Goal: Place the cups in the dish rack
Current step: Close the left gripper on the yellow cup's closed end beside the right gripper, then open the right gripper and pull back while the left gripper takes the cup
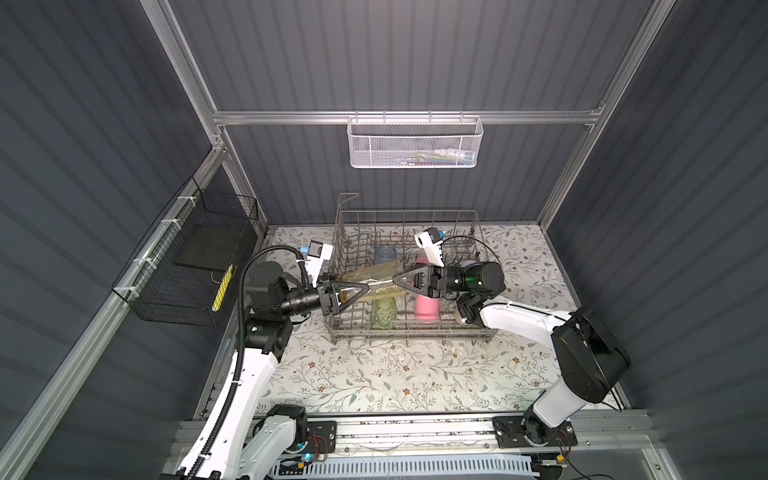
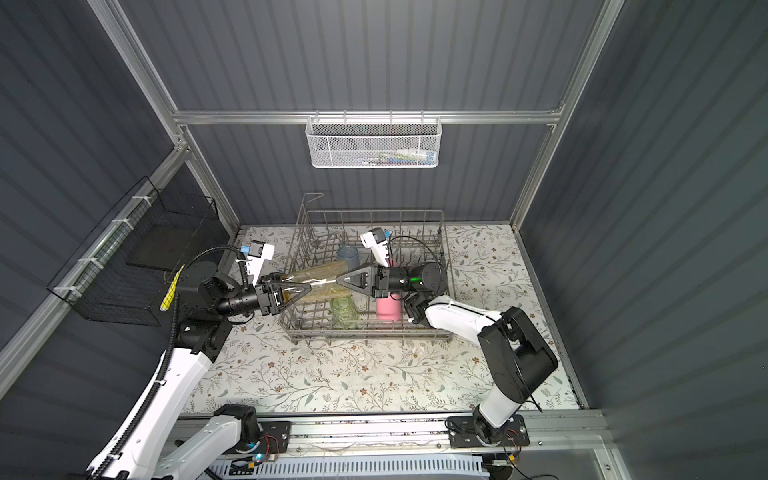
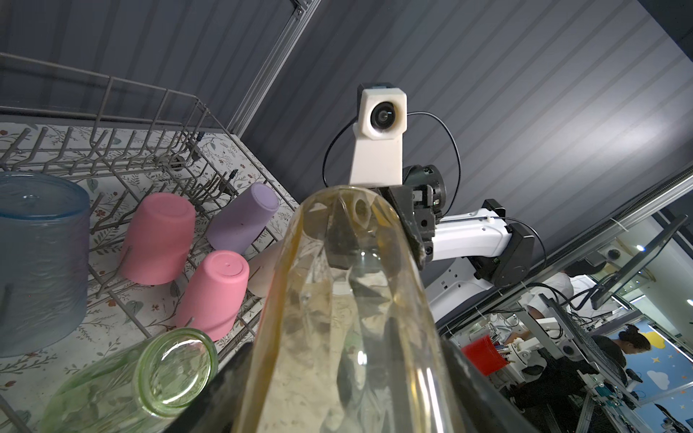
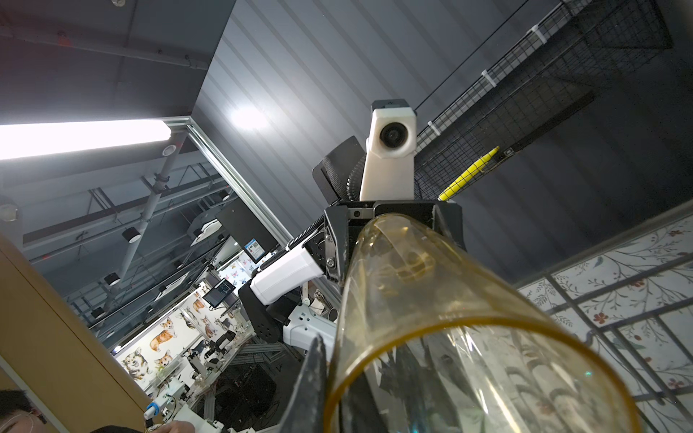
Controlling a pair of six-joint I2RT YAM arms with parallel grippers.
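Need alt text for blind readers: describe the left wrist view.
A clear yellow cup lies within the left pincer, the right pincer shut on its far rim. Beside it, the dish rack holds a blue-grey cup, two pink cups, a lavender cup, a green cup.

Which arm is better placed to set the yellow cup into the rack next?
Probably left: the left fingers straddle the body of the yellow cup above the dish rack; the right fingers only pinch its rim.

surface: floral-print tabletop [image 1: 415,374] | directly on it: grey wire dish rack [image 1: 415,331], toward back
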